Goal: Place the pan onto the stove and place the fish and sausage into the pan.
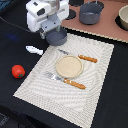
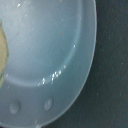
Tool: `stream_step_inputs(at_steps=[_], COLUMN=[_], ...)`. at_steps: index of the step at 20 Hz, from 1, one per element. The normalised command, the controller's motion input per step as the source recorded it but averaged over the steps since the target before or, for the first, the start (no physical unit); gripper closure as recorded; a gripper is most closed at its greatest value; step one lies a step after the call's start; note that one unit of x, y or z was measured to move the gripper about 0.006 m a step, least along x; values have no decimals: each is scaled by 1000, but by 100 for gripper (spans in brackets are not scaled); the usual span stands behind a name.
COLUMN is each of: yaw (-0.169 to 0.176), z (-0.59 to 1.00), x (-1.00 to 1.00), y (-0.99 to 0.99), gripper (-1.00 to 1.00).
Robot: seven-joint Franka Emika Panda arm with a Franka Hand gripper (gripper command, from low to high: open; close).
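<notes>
The blue-grey pan (image 1: pixel 57 37) sits at the far corner of the striped placemat, off the stove (image 1: pixel 107 27). My gripper (image 1: pixel 52 29) hangs directly over the pan, and its body hides the pan's handle. In the wrist view the pan's inside (image 2: pixel 45 50) fills the frame, very close, with two rivets near its rim; a fingertip shows at the left edge. The white fish (image 1: pixel 34 50) lies on the dark table towards the exterior view's left of the pan. The red tomato (image 1: pixel 18 71) lies nearer the front left.
A larger grey pot (image 1: pixel 90 13) stands on the stove, with a pale bowl (image 1: pixel 123 19) at its right end. The placemat (image 1: pixel 95 75) holds a tan plate (image 1: pixel 68 66), a knife (image 1: pixel 87 58) and a fork (image 1: pixel 67 81).
</notes>
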Motion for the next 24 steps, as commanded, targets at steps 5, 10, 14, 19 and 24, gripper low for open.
stream_step_inputs(at_steps=[5,10,14,19,24], yaw=[-12,-19,-17,-14,-10], z=[-182,-43,-214,-265,-107], x=[-86,-140,-202,-234,-127], y=[-5,0,0,0,0], gripper=[-100,-100,-100,-100,-100])
